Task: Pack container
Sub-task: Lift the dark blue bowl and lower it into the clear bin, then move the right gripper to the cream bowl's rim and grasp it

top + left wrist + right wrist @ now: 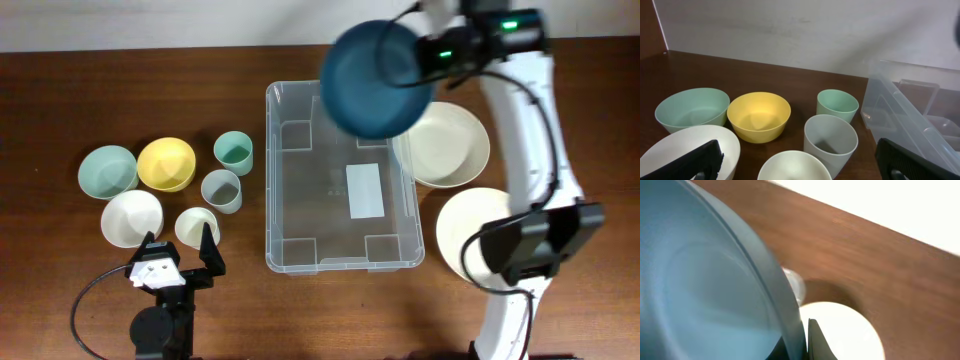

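And there it was: the right gripper (424,52) had its fingers clamped tight on the rim of a dark blue round bowl (378,78), and the bowl hung over the far right corner of the large clear plastic rectangular container (300,205). In the overhead view it covered part of that corner's rim. The container itself sat at the middle of the brown wooden table (60,100), long side running away from the arms, white label on its bottom, nothing lying inside it. So the bin lay below the right pincer and toward the near left of it, with most of its floor in plain sight. From the right wrist, the bowl's pale blue inner wall filled the left of the picture, its rim pinched at the bottom edge. Just right of the container rested a wide cream bowl (450,145), and nearer the arm's base a second cream dish (462,238), partly hidden by the arm. Over on the other side, the left gripper (180,243) held its fingers wide apart, gripping nothing, low by the near left of the bin and well apart from it. Ahead of it stood a mint green bowl (107,170), a yellow bowl (166,163), a green cup (233,152), a grey cup (221,190), a white bowl (131,217) and a small cream cup (195,225).
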You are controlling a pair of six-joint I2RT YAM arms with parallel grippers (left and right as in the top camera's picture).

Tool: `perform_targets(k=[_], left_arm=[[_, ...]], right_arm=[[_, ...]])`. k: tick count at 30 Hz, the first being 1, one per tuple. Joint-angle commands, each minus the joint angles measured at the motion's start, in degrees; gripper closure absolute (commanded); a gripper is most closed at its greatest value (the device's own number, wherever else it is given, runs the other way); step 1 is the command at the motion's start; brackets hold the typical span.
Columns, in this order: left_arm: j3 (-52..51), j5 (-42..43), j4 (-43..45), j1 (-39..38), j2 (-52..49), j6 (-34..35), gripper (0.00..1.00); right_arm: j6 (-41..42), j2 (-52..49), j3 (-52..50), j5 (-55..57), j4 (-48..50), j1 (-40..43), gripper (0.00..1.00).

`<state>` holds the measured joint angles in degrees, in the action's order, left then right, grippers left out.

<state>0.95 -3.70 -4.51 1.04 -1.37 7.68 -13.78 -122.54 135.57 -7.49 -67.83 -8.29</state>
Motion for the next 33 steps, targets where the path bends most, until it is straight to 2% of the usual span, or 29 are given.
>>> perform_targets(k=[1,6,15,16,17,18,20,21,24,28,32,33], left_arm=[[-0.44,-0.61,0.17,-0.02,0.37,-0.96,0.01],[-0.44,-0.61,0.17,-0.02,0.37,-0.96,0.00],[-0.44,-0.61,0.17,-0.02,0.37,-0.96,0.00],[-0.44,-0.61,0.17,-0.02,0.37,-0.96,0.00],[-0.44,-0.61,0.17,-0.02,0.37,-0.96,0.01],[-0.44,-0.61,0.17,-0.02,0.37,-0.96,0.00],[-0.44,-0.61,0.17,-0.02,0.37,-0.96,0.00],[-0.44,-0.61,0.17,-0.04,0.37,-0.96,0.00],[-0.44,-0.61,0.17,-0.02,0.37,-0.96,0.00],[-0.44,-0.61,0.17,-0.02,0.37,-0.96,0.00],[-0.44,-0.61,0.17,-0.02,0.37,-0.96,0.00],[-0.44,-0.61,0.17,-0.02,0.37,-0.96,0.01]], right_arm=[[-1.01,-0.98,-1.07,3.67,-0.33,-3.98,0.96],[-0.98,-3.23,-5.53,3.69,-0.33,-7.41,0.96],[-1.01,-4.33,-9.03,3.65,0.59,-7.06,0.96],[-1.01,-4.33,-9.03,3.61,0.83,-7.06,0.92],[-1.01,-4.33,-9.03,3.41,1.22,-7.06,0.75],[-1.01,-4.31,-8.98,3.04,1.44,-7.06,0.61],[-1.01,-4.24,-8.87,2.25,2.05,-7.06,0.56],[-0.98,-4.15,-8.66,1.73,2.69,-7.06,0.50],[-0.72,-4.15,-5.49,2.78,2.73,-6.95,0.48],[4.04,-3.98,1.53,8.24,-0.31,-4.46,0.47],[7.28,-3.80,9.05,8.20,-8.59,3.17,0.46],[7.26,-3.80,9.84,8.20,-11.37,7.17,0.37]])
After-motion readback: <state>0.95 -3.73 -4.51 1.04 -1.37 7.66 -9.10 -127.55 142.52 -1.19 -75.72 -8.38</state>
